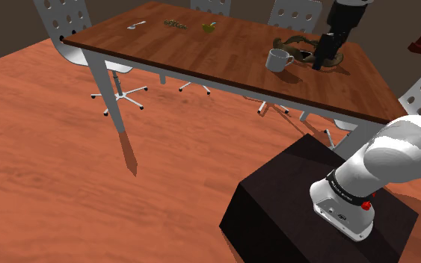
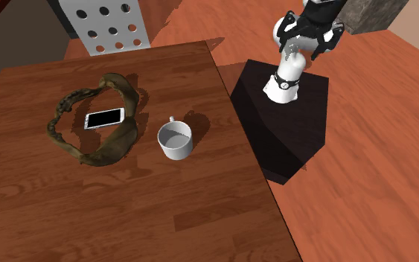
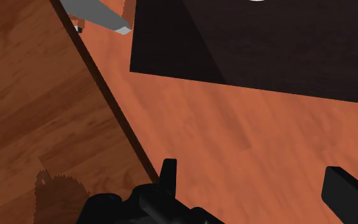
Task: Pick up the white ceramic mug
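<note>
One white mug (image 2: 175,141) stood upright on the wooden table (image 2: 163,223), mouth up and hollow bare, with its handle turned toward the perforated white chair (image 2: 103,26). The second exterior view, taken from above, gave this plainly. It also showed a white phone (image 2: 104,117) lying inside a brown ring-shaped object (image 2: 118,149) just beside the mug, a narrow strip of wood between them.

The shoulder view gave the table's full length. Three small items (image 1: 175,24) lay at its far end, too small to identify, and more white chairs stood behind it. In that view the black gripper (image 1: 323,61) hung over the table at the mug's right, apart from it and close to the brown ring.

The wrist view looked straight down past the fingers (image 3: 168,175). They stood wide apart, nothing between them and nothing touching either one. Below them ran the table's dark edge on a slant, with table wood on one side and reddish plank floor (image 3: 247,133) on the other. The dark box stand (image 3: 254,44) lay beyond.

Bare wood separated the mug from the table edge nearest the stand. A strip of floor lay between that edge and the stand. On the mug's side away from the ring, the tabletop was open wood.
</note>
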{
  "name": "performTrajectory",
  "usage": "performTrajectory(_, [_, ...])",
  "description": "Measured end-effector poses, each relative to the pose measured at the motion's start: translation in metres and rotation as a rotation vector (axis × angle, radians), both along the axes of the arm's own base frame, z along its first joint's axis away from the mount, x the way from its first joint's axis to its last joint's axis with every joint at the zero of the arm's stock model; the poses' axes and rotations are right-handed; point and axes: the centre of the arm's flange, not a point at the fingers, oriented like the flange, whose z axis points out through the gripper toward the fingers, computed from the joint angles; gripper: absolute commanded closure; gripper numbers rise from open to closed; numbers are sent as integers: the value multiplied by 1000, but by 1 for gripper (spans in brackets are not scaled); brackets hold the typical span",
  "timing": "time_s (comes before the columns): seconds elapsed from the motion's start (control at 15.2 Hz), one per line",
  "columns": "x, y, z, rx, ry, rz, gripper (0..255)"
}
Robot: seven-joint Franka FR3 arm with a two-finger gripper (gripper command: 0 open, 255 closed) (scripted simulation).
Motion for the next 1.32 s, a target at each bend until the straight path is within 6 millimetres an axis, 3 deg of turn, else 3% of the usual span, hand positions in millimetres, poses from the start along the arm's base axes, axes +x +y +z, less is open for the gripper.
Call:
performTrajectory(0.2, [12,-8,-6,2,-2,-5,0])
performTrajectory(1.32, [181,-129,-83,25,-32,-77,0])
